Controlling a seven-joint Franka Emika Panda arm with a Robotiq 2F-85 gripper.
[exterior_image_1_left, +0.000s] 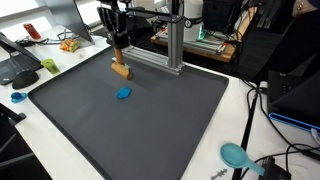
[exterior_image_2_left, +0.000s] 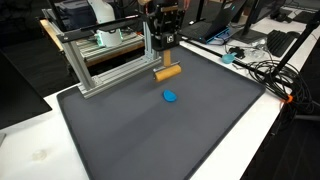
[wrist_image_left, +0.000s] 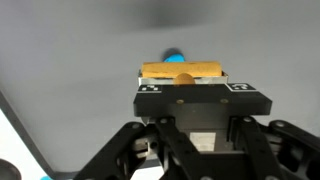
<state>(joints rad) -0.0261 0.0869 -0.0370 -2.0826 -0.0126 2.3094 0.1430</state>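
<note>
On a white desk (exterior_image_1_left: 222, 130) crowded with cables at its edges, a dark grey mat (exterior_image_1_left: 150, 130) takes up the middle ground. Towards its far side, in both exterior views, the black Robotiq pincer (exterior_image_1_left: 119, 58) hangs straight down with a tan wooden roller with a handle (exterior_image_1_left: 121, 70) caught at its tips. The jaws look drawn in narrow on the roller's handle, and the roller hangs slightly tilted, well clear of the mat. Directly in front of it lies a small blue rounded piece (exterior_image_1_left: 123, 93), near the roller but not touching it. The wrist view shows the roller (wrist_image_left: 182, 72) lying crosswise under the pincer (wrist_image_left: 182, 88), with the blue piece (wrist_image_left: 175, 54) peeping out just beyond it. To the right stands an aluminium-profile frame (exterior_image_1_left: 172, 45), close beside the arm, and far right a teal plastic scoop (exterior_image_1_left: 235, 155) rests on the desk. The step in hand reads as carrying the roller above the mat. A next move calls for a firm grip, room from the frame, and care not to nudge the blue piece.
</note>
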